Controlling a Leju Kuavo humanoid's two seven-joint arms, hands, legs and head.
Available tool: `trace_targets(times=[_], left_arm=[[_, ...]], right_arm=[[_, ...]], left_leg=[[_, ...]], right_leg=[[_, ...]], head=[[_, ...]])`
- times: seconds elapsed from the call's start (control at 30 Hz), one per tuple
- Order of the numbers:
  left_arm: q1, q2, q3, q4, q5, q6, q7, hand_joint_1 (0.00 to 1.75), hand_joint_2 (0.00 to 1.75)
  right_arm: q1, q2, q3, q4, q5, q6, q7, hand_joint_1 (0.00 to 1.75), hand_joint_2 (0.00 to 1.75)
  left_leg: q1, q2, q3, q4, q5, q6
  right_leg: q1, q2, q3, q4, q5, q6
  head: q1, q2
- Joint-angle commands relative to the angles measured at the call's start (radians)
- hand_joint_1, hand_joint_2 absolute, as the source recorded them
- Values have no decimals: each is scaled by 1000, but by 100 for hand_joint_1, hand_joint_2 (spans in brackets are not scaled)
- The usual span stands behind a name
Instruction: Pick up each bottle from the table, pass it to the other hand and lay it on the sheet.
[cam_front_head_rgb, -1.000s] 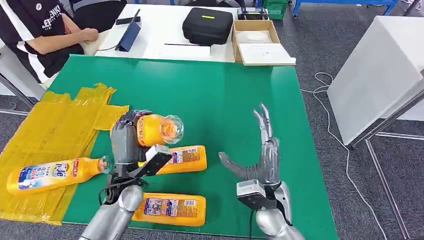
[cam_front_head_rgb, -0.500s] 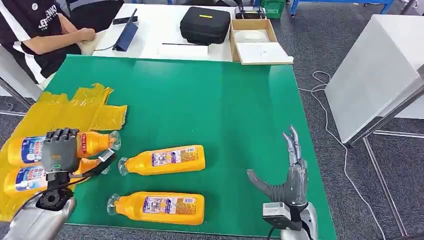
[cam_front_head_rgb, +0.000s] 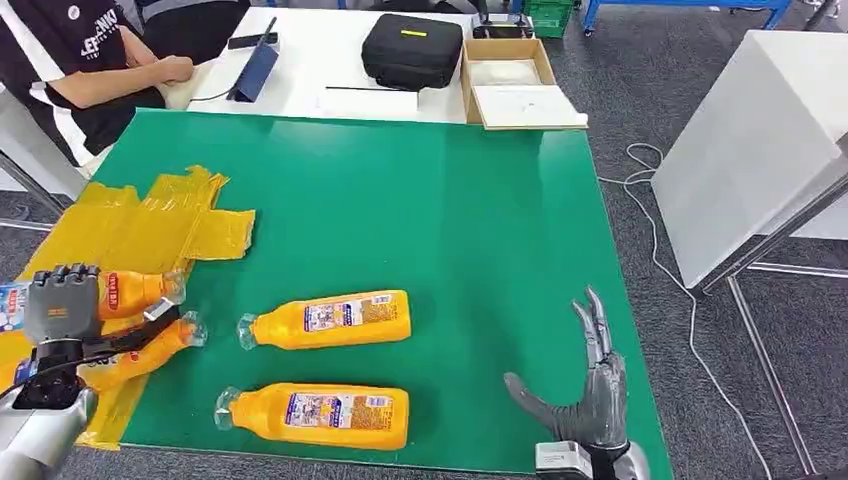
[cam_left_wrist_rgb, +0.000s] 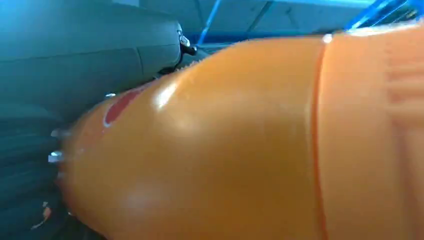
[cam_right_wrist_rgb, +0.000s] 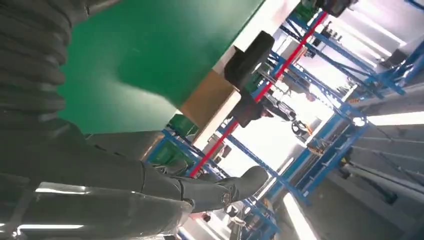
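My left hand grips an orange bottle lying sideways low over the yellow sheet at the table's left edge. The left wrist view is close up on that bottle. A second orange bottle lies on the sheet just below it, its cap pointing right. Two more orange bottles lie on the green table: one in the middle and one nearer the front edge. My right hand hovers over the front right corner with fingers spread and nothing in it.
A person sits at the far left corner. Behind the green table, a white table carries a black case, a cardboard box and a dark tablet. A white table stands to the right.
My left hand has carried its bottle from above the table's middle leftwards and down onto the sheet. My right hand has drawn back towards the front right corner, still spread.
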Motion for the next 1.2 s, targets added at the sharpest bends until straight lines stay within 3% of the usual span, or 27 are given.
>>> trace_targets(times=[0.03, 0.6, 0.63, 0.67, 1.2], left_arm=[[-41, -52, 141, 157, -8, 3, 2, 175, 175], [-15, -62, 199, 144, 5, 3, -34, 169, 175], [-10, -66, 207, 137, 1, 3, -43, 73, 175], [-4, -72, 216, 125, -4, 3, -49, 0, 175], [10, -111, 213, 95, -8, 3, -60, 0, 175]], right_arm=[[-17, 2, 27, 32, 21, -15, 33, 0, 175], [-11, -6, 22, 41, 21, -10, 32, 0, 175], [-10, -5, 22, 42, 21, -10, 31, 0, 175], [-10, -2, 22, 44, 20, -9, 31, 0, 175], [-24, 5, 19, 67, 15, -1, 26, 0, 175]], left_leg=[[0, 0, 5, -1, -1, -2], [1, 0, 8, -1, -2, -3], [0, 0, 5, -1, 0, -2], [0, 0, 4, -1, 0, -2], [0, 0, 6, -2, 0, -2]], right_leg=[[1, -1, 5, -1, -1, -3], [2, -2, 8, -2, -2, -5], [1, -1, 5, -2, -1, -3], [1, -1, 4, -1, 0, -2], [0, -1, 7, -2, -1, -3]], head=[[0, 0], [0, 0], [0, 0], [0, 0], [-1, 0]])
